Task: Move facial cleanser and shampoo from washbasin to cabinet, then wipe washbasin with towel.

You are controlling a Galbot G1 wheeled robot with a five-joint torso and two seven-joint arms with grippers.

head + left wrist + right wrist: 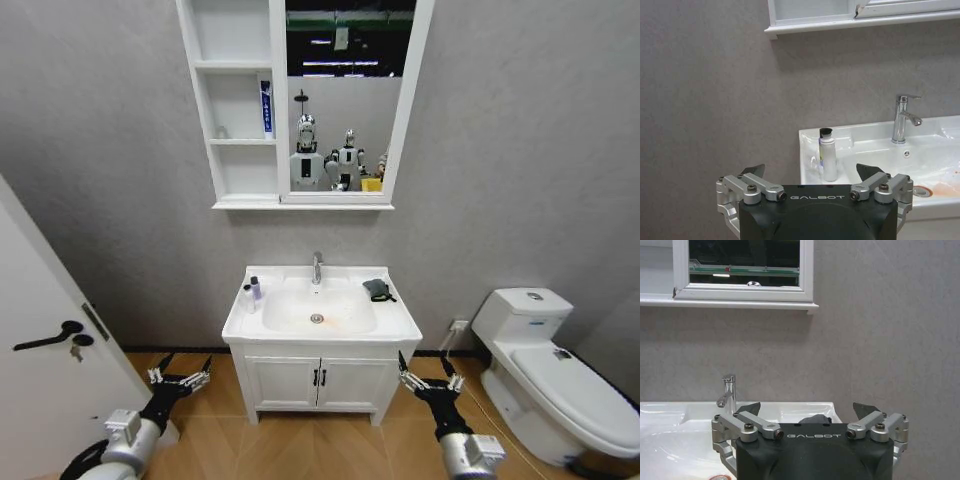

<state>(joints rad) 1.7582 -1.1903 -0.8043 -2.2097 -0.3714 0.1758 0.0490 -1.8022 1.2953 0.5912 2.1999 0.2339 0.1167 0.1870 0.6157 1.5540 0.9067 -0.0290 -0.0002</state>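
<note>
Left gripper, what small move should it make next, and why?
Probably raise the open left gripper toward the bottle on the washbasin's left rim: it hangs low by the vanity, holding nothing.

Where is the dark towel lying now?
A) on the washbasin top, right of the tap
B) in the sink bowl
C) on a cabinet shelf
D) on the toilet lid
A: the towel lies on the flat top of the washbasin, right of the tap, outside the bowl.
</note>
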